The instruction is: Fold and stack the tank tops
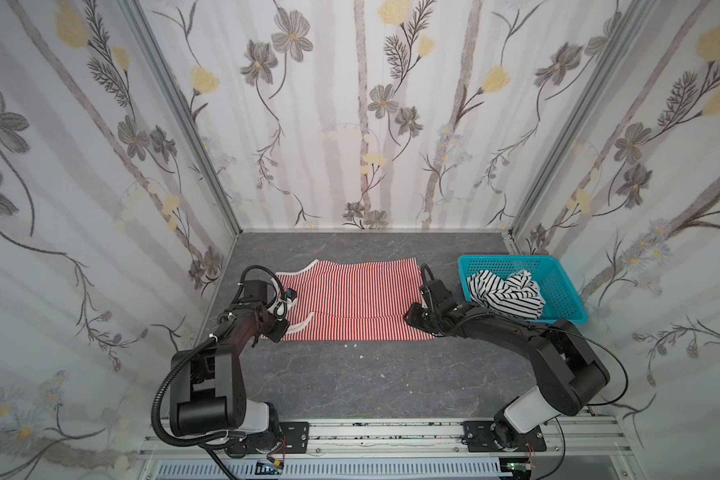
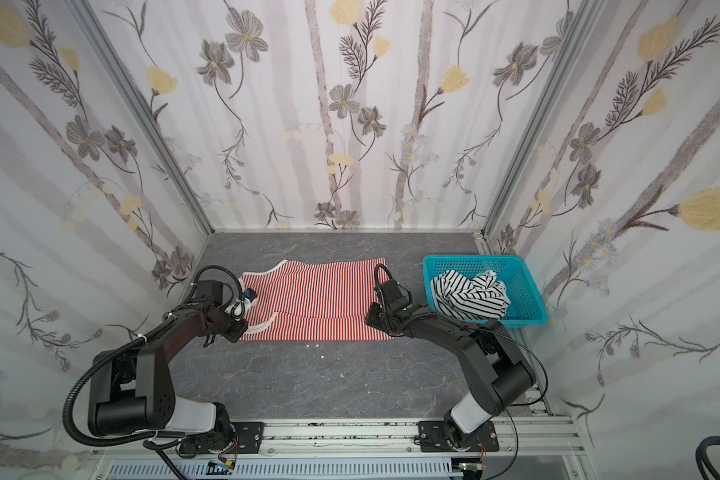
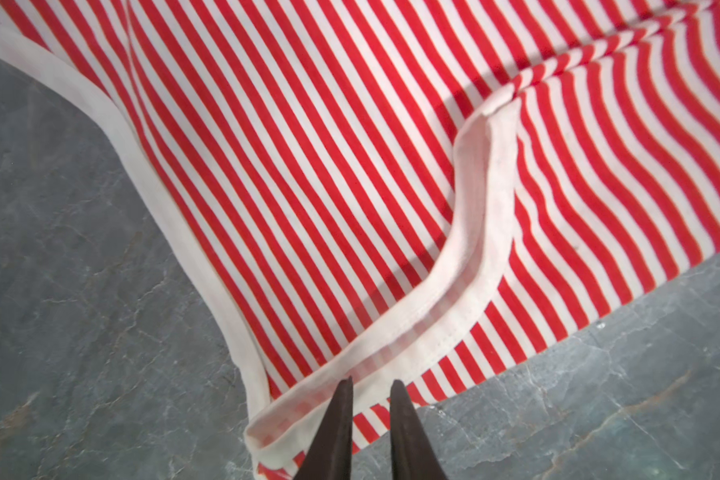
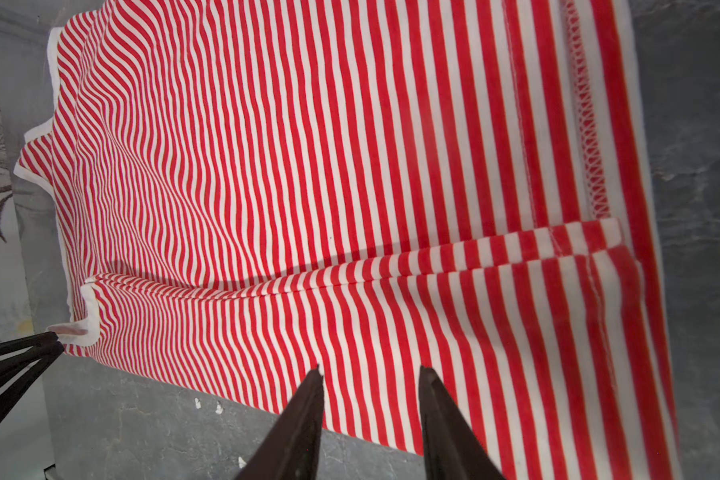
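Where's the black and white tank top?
In both top views the black-and-white tank top lies in the turquoise basket at the right rear, right of the red-striped top.

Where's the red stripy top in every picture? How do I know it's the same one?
Top view: red stripy top in the middle, left of the basket.
Top view: again in the middle, left of the basket.
Left wrist: fills most of the picture.
Right wrist: fills most too.
Shared landmark: its white trim, by the left pincer.

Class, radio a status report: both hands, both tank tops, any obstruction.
Left hand nearly closed at strap trim of red-striped top, grip unclear; right hand open over its hem corner. Black-striped top crumpled in basket. Nothing blocking.
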Available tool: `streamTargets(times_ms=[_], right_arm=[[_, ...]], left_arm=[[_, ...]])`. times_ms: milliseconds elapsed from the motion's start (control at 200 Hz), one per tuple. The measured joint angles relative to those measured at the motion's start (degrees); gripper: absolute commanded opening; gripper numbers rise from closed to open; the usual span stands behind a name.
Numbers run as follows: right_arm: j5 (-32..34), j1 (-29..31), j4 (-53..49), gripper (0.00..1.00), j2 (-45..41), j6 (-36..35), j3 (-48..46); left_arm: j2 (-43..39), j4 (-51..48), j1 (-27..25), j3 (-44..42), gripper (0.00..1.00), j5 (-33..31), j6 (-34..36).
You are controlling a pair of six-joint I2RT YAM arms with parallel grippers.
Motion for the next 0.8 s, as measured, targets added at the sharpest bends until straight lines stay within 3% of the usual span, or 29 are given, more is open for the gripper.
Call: streamTargets(times_ms=[400,799], right_arm=[[-0.1,0.4,0.0,0.40,1.9,0.0,-1.1],[1.3,3.3,-0.3,0.40,-1.1,0.0,-6.4]], left_arm=[[7.8,2.3,1.7,1.9,0.24,1.3,-1.1],[3.1,4.2,5.9,-4.2,0.24,2.6,7.8]])
